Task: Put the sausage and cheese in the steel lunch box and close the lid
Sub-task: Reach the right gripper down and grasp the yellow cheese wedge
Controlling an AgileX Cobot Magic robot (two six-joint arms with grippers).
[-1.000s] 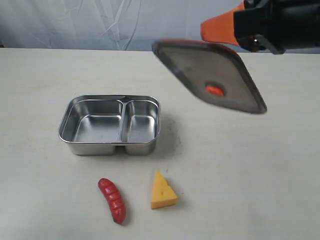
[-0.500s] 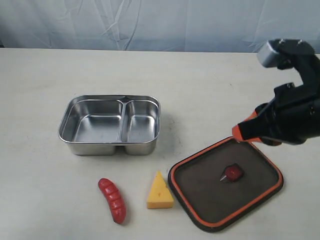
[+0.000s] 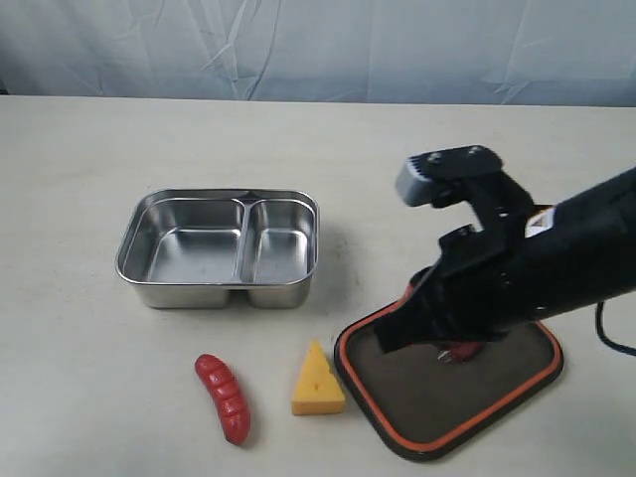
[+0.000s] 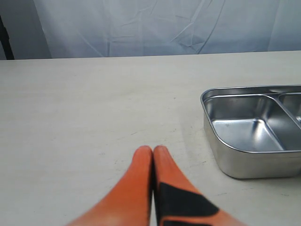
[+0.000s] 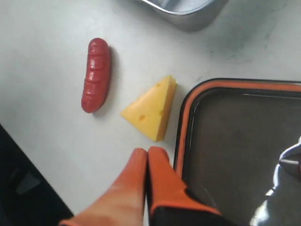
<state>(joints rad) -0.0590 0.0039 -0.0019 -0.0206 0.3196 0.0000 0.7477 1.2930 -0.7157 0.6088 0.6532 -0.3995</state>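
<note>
The steel lunch box [image 3: 219,248] stands open and empty, also seen in the left wrist view [image 4: 249,132]. In front of it lie the red sausage [image 3: 224,397] [image 5: 96,74] and the yellow cheese [image 3: 318,381] [image 5: 151,108]. The dark lid [image 3: 447,397] [image 5: 235,141] rests flat on the table with its orange rim up, touching or nearly touching the cheese. My right arm [image 3: 507,268] hangs over the lid. Its gripper [image 5: 148,153] is shut and empty, above the lid's rim near the cheese. My left gripper [image 4: 153,149] is shut and empty, beside the lunch box.
A pale tabletop [image 3: 79,149] stretches around everything, with a grey-blue cloth backdrop [image 3: 298,45] at the far edge. The lid's reddish valve [image 3: 459,350] peeks from under my right arm.
The lid went from hanging in the air in my right gripper to lying on the table by the cheese. The right gripper let it go and swung left over it. The cheese shifted slightly.
</note>
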